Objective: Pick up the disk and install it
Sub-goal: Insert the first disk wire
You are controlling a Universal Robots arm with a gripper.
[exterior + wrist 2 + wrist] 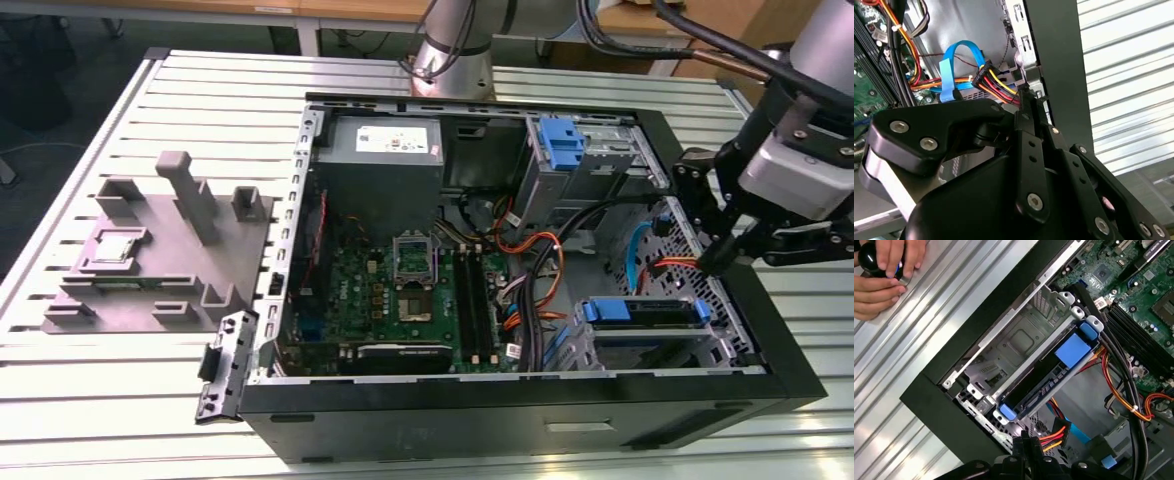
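Note:
The disk (pixel 641 312) sits in the metal drive cage (pixel 587 345) at the near right corner of the open computer case; its blue carrier frame shows at both ends. In the first wrist view the disk (pixel 1049 377) lies slotted in the cage (pixel 1019 340), blue tab facing out. My gripper (pixel 717 262) hangs by the case's right wall, a little beyond the cage, its fingers shut on a power cable plug. In both wrist views the gripper (pixel 1023 95) (pixel 1025 440) has its tips closed on a red, yellow and black power cable plug (pixel 991 80).
The case holds a motherboard (pixel 400 290), a grey power supply (pixel 380 150), a blue bracket (pixel 561 140) and loose orange and blue cables (pixel 534 270). A grey fixture (pixel 160 250) stands on the slatted table at the exterior view's left. Two hands (pixel 884 275) hold a black knob on the table.

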